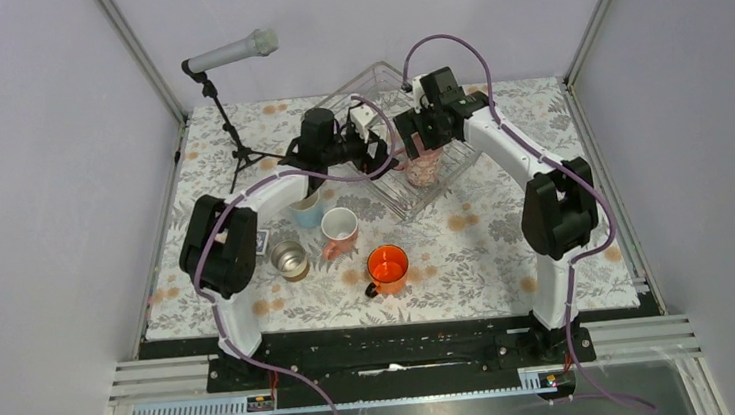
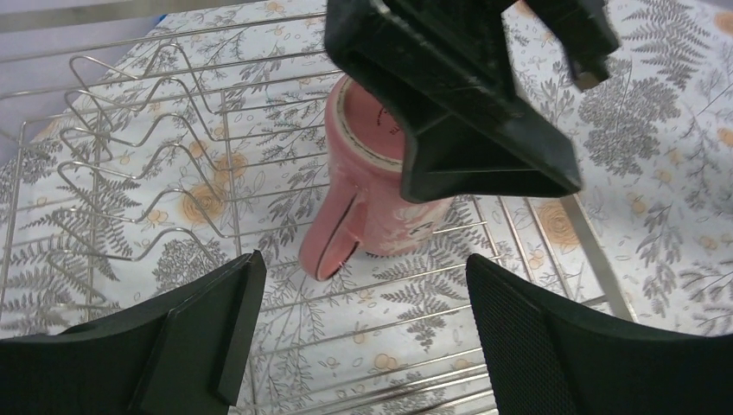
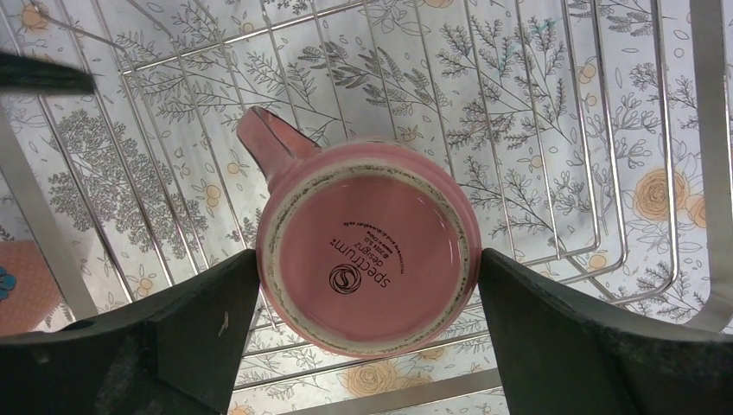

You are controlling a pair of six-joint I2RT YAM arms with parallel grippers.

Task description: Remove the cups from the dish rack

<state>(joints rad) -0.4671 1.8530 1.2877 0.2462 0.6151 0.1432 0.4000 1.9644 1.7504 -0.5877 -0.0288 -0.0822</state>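
**Right gripper (image 3: 367, 298) astride upturned pink mug (image 3: 363, 229) in dish rack (image 3: 704, 104).**
Jaws apart, as on the left gripper (image 2: 367, 277); avoid the handle (image 3: 264, 143), close squarely, lift straight.

Bright diffuse overhead light; faint shadows; focus mostly sharp.

Mug (image 3: 367, 259): pink glaze, smooth; foot ring unglazed, rough. Rack (image 2: 130, 164): thin metal wire, bright. Left pincer (image 2: 363, 290): matt blk plastic w/ fine-textured pad (image 2: 527, 346). Table (image 1: 508, 255): matt printed cover, cloth-like. Steel cup (image 1: 290, 260): shiny.
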